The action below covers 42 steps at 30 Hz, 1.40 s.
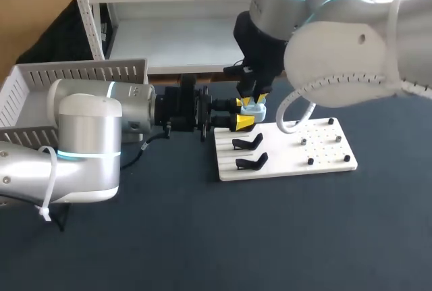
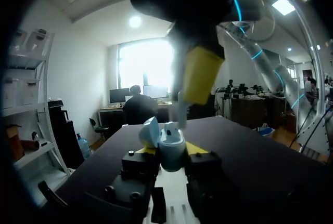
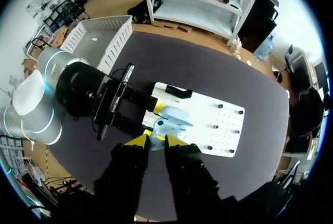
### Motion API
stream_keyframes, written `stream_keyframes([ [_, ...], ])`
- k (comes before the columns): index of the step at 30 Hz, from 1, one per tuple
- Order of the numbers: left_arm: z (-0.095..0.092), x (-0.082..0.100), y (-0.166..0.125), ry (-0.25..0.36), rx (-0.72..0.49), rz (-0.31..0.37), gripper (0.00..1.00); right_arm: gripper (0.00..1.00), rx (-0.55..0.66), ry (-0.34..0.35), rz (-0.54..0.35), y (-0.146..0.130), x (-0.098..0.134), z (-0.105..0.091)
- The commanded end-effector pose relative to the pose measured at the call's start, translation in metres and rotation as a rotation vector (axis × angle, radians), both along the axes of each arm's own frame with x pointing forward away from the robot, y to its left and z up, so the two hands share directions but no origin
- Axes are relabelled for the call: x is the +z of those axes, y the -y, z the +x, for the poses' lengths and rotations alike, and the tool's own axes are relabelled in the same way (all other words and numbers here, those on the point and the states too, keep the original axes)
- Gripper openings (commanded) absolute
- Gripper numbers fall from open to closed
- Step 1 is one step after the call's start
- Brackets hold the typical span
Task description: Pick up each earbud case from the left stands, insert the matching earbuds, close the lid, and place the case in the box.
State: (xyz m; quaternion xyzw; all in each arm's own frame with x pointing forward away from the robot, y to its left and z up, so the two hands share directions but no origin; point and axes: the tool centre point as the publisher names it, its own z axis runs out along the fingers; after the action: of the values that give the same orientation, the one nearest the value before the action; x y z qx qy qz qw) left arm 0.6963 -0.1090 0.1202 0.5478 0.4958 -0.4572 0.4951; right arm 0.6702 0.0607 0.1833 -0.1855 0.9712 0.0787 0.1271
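A light blue earbud case (image 2: 170, 148) with its lid tipped open sits between the yellow tips of my left gripper (image 2: 171, 155), which is shut on it from both sides. In the head view this gripper (image 1: 241, 113) points sideways and holds the case (image 1: 255, 109) above the far edge of the white board (image 1: 290, 152). My right gripper (image 1: 253, 96) comes down from above, shut on a white earbud (image 2: 180, 110) whose lower end reaches the open case. In the right wrist view the case (image 3: 171, 117) lies just ahead of the right gripper (image 3: 157, 141).
Two black stands (image 1: 248, 142) (image 1: 251, 162) stand bare on the left part of the white board; small pegs (image 1: 310, 161) dot its right part. A white slatted box (image 1: 40, 82) sits at the back left, behind my left arm.
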Motion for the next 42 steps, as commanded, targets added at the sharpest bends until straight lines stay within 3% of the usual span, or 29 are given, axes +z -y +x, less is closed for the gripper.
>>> stream_keyframes([
  [1, -0.001, -0.001, 0.0, 0.003, 0.005, -0.002, 0.0, 0.0, -0.005, 0.004, 0.001, -0.001, -0.003, 0.002],
  [18, -0.001, -0.001, 0.0, 0.003, 0.005, -0.002, 0.0, 0.0, -0.039, -0.008, 0.0, 0.002, -0.011, 0.017],
  [42, -0.001, -0.001, 0.0, 0.003, 0.005, -0.002, 0.0, 0.0, -0.035, -0.016, 0.007, 0.003, -0.009, 0.013],
])
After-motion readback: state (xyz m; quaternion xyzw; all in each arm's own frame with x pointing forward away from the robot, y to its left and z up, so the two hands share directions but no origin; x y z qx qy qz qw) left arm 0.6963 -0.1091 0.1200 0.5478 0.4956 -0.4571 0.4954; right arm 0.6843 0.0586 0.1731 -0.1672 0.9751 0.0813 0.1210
